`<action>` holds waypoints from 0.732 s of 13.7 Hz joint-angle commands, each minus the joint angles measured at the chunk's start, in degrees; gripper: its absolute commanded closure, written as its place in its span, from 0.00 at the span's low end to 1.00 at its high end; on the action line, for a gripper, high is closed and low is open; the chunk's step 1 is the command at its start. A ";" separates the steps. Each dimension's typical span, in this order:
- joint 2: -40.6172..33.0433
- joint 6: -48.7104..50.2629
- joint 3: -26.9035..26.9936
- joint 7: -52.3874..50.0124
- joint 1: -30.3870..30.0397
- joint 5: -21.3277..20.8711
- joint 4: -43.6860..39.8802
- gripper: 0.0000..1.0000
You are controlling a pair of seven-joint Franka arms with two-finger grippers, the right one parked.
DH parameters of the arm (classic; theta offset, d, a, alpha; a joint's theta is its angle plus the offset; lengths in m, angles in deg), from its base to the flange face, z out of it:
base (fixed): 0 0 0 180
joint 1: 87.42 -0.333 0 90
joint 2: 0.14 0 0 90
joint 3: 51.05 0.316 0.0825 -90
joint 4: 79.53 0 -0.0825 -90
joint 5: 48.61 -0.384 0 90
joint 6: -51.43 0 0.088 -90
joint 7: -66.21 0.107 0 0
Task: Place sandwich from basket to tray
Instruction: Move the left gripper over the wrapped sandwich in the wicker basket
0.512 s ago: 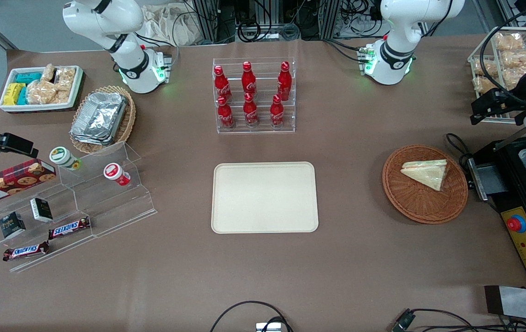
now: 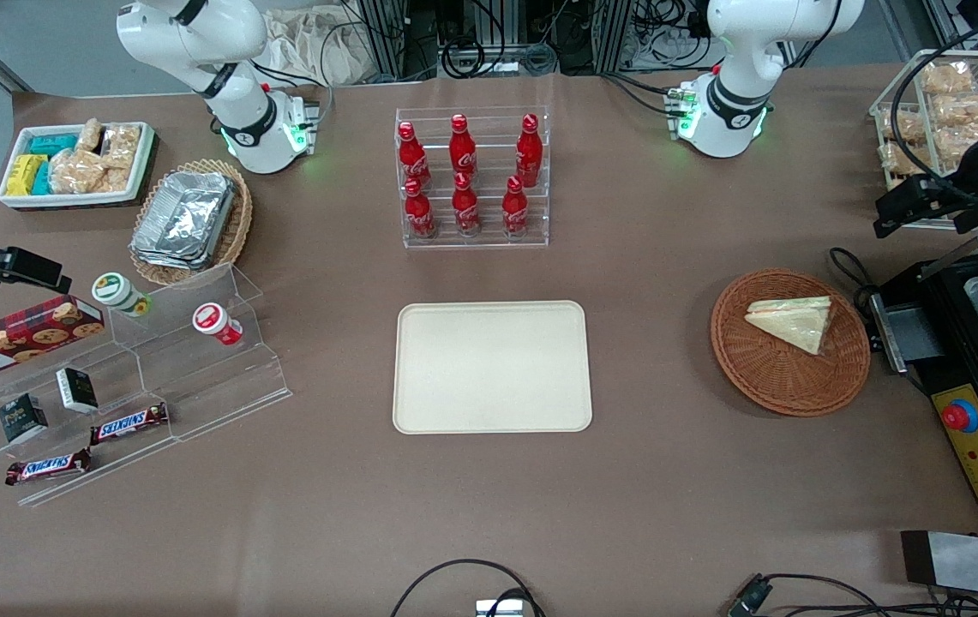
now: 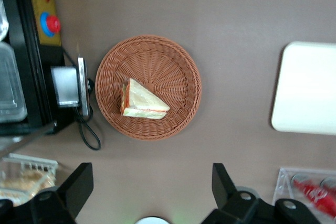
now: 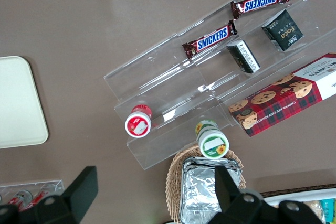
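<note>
The sandwich [image 2: 793, 321] is a wrapped white-bread wedge lying in the round reddish-brown basket [image 2: 763, 386] toward the working arm's end of the table. The cream tray [image 2: 493, 367] lies bare at the table's middle. My left gripper [image 2: 887, 214] hangs high above the table, farther from the front camera than the basket, and holds nothing. In the left wrist view the sandwich [image 3: 142, 102] lies in the basket [image 3: 178, 72], and the tray [image 3: 310, 87] shows at the edge. There my gripper [image 3: 150, 182] is open wide, with bare table between its fingers.
A black machine with a red button [image 2: 960, 417] stands beside the basket, with a cable [image 2: 849, 266] looping next to it. A wire rack of bagged snacks [image 2: 943, 111] is by the gripper. A clear rack of cola bottles [image 2: 471, 180] stands farther from the camera than the tray.
The left arm's wrist has shifted very slightly. The sandwich, basket and tray have not moved.
</note>
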 commanded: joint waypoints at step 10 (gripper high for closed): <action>-4.07 -15.76 0.07 -31.49 -0.06 -0.12 19.88 0.00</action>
